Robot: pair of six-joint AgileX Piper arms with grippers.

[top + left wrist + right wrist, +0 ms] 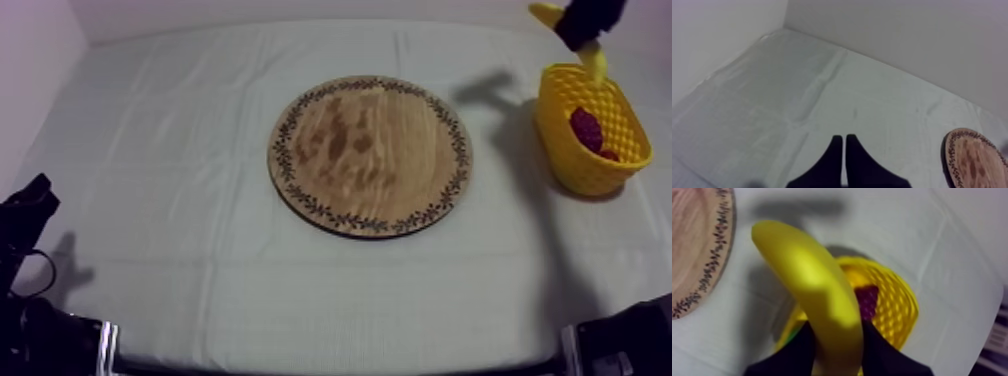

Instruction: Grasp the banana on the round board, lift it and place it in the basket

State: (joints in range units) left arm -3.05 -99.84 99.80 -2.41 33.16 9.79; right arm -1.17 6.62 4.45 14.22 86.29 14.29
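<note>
My right gripper (583, 28) hangs above the yellow basket (560, 125) at the table's right, shut on the banana (596, 60), whose ends stick out on both sides of the fingers. In the right wrist view the banana (817, 293) sits between my black fingers (874, 353), directly over the basket (899, 303). The round wooden board (370, 153) lies bare in the middle of the table. My left gripper (844, 142) rests low at the left over the cloth, its fingers together as a narrow wedge.
A dark red fruit (587, 129) lies inside the basket, also seen as a purple-red shape (868, 301) under the banana. The board's patterned rim (949, 160) shows beside the left gripper. The white back wall stands close behind the basket.
</note>
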